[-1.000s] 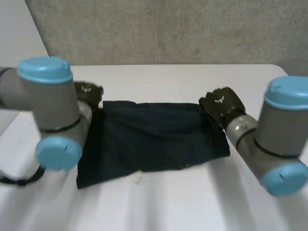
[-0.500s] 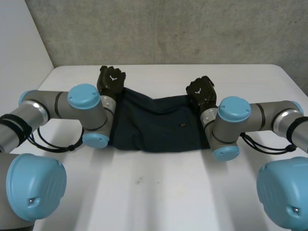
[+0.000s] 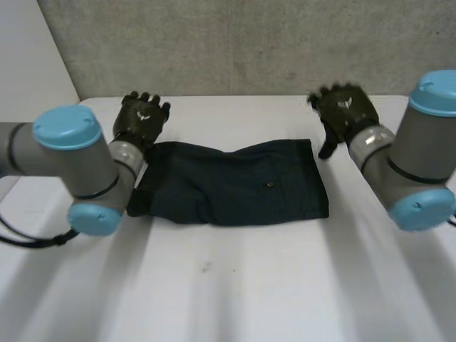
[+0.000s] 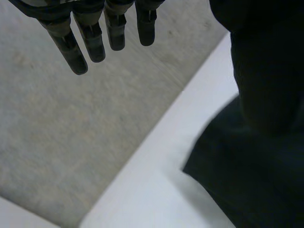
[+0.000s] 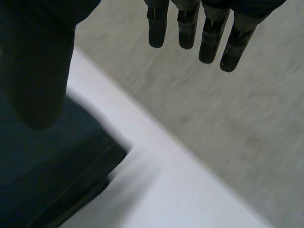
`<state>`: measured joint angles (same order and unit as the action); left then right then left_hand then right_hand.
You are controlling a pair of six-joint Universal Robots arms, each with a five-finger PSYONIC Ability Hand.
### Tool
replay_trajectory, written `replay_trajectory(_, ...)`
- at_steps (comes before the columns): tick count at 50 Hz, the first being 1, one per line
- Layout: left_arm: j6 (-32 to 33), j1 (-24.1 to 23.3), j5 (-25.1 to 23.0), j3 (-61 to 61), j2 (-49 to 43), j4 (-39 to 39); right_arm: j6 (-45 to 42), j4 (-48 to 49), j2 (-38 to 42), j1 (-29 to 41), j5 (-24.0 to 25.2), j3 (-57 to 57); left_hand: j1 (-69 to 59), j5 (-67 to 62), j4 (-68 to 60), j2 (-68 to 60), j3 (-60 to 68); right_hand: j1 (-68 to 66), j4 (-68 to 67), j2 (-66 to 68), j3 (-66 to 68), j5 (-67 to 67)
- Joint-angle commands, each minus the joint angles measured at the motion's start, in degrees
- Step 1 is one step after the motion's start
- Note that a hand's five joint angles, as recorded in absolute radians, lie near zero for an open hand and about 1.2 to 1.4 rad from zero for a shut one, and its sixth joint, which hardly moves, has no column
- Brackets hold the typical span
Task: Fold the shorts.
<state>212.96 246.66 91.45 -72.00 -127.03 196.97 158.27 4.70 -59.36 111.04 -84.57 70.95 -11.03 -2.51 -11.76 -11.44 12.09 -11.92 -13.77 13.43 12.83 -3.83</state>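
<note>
Dark navy shorts [image 3: 235,182] lie folded in half across the middle of the white table [image 3: 235,292], with a small button showing on top. My left hand [image 3: 141,118] hovers open just beyond the shorts' far left corner, clear of the cloth. My right hand [image 3: 343,111] hovers open beyond the far right corner, holding nothing. In the left wrist view the straight fingers [image 4: 90,35] hang in the air and the shorts' corner [image 4: 251,166] lies beside them. The right wrist view has straight fingers [image 5: 204,33] above the table's edge, the shorts' corner [image 5: 47,175] off to one side.
A grey concrete wall [image 3: 242,43] rises right behind the table's far edge. My left arm [image 3: 71,167] reaches along the left side of the table and my right arm [image 3: 417,167] along the right side.
Both hands let go of the shorts' far corners, opened, and lifted outward and back. The shorts now rest folded and flat; the arms swung wider apart.
</note>
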Motion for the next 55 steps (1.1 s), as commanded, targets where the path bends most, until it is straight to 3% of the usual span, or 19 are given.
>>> replay_trajectory(1, -7.2, 1.0, -0.5, -12.2, 4.9, -1.7, 3.4, -5.5, -0.9, -2.5, 4.0, 10.5, -1.2, 0.3, -0.5, -0.8, 0.1, -14.3, -12.4, 12.8, 13.4, -12.4)
replay_trajectory(7, -8.6, 2.2, -0.6, -11.8, 2.0, -1.6, 5.2, -1.3, 0.6, -3.3, 7.0, 13.2, -1.4, 0.1, -0.6, -1.0, 0.3, -23.1, -21.2, 21.5, 22.1, -21.1)
replay_trajectory(13, -7.7, 3.3, 0.2, -7.5, -4.9, -1.9, 4.3, 6.4, 4.6, -3.2, 6.8, 14.3, -1.7, -0.2, -1.0, -1.3, 0.6, -23.6, -21.7, 22.1, 22.7, -21.7)
replay_trajectory(20, -6.2, 5.0, 0.1, -6.3, -6.6, -2.7, 3.8, 8.6, 7.2, -3.3, 6.8, 14.1, -1.7, -0.2, -1.0, -1.3, 0.6, -26.6, -24.7, 25.1, 25.7, -24.7)
replay_trajectory(23, -6.0, 5.1, 0.0, -6.7, -6.4, -2.8, 2.9, 8.7, 7.9, -3.3, 6.8, 13.9, -1.7, -0.2, -1.0, -1.3, 0.6, -34.5, -32.6, 33.0, 33.6, -32.6)
replay_trajectory(27, -6.1, 4.9, -0.1, -7.7, -5.2, -3.0, 1.9, 9.3, 8.4, -3.3, 6.7, 13.3, -1.0, 0.4, -0.3, -0.6, 0.0, -65.9, -64.0, 64.3, 64.9, -63.9)
replay_trajectory(28, -6.1, 4.9, -0.1, -8.0, -4.6, -3.1, 1.9, 9.5, 8.2, -3.4, 6.4, 13.2, -0.9, 0.6, -0.1, -0.5, -0.2, -68.1, -66.2, 66.6, 67.2, -66.1)
replay_trajectory(39, -8.8, 3.7, -0.4, -11.5, 10.4, -5.5, 0.1, 5.8, 2.8, -6.1, 3.5, 14.5, 1.0, 2.5, 1.8, 1.4, -2.1, -68.1, -66.2, 66.6, 67.2, -66.2)
replay_trajectory(48, -14.3, 4.1, -0.5, -14.9, 19.3, -7.8, -15.3, -7.9, -2.8, -12.6, 1.2, 13.5, 1.0, 2.5, 1.8, 1.4, -2.1, -68.1, -66.2, 66.6, 67.2, -66.2)
replay_trajectory(53, -14.4, 4.0, -0.5, -16.2, 19.6, -7.9, -24.1, -8.0, -4.6, -11.4, -1.3, 9.3, 1.0, 2.5, 1.8, 1.4, -2.1, -68.1, -66.2, 66.6, 67.2, -66.2)
replay_trajectory(55, -14.4, 3.8, -0.5, -16.2, 19.5, -7.9, -25.3, -8.0, -5.1, -6.8, -2.1, 6.3, 1.0, 2.5, 1.8, 1.4, -2.1, -68.1, -66.2, 66.6, 67.2, -66.2)
